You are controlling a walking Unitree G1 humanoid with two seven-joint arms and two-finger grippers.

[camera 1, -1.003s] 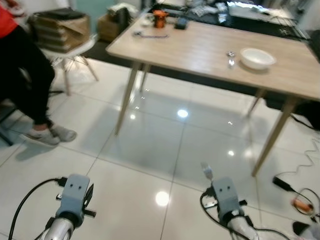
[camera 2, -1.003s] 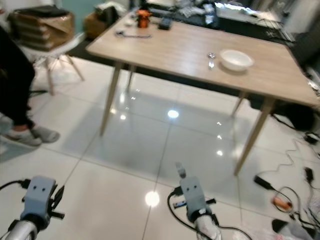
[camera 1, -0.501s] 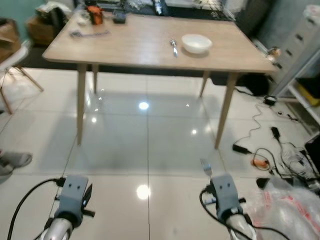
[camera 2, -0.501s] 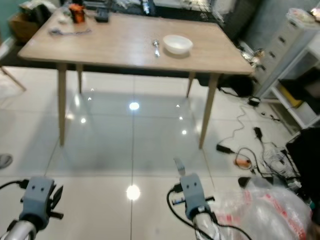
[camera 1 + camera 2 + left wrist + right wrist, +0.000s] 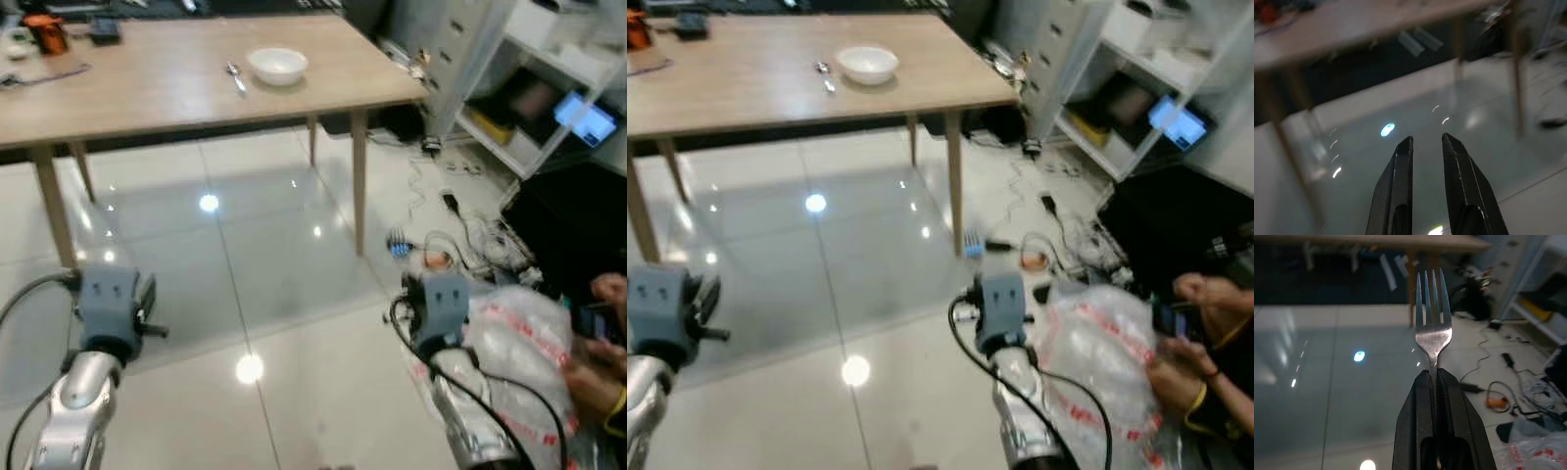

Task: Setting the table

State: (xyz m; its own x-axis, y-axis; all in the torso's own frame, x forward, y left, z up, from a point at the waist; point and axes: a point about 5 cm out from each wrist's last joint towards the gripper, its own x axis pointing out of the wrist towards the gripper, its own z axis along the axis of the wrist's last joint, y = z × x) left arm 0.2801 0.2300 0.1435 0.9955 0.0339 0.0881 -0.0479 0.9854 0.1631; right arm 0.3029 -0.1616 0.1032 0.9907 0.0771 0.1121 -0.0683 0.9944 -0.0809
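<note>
Now right end effector (image 5: 1433,382) clamping upright fork (image 5: 1433,328), table (image 5: 176,83) ahead

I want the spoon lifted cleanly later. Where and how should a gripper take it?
The spoon lies flat on the wooden table, just left of the white bowl. Probably grip mid-handle from above, fingers straddling the thin handle at the end away from the bowl.

Soft blur, glare spots on floor (image 5: 249,368)
</note>
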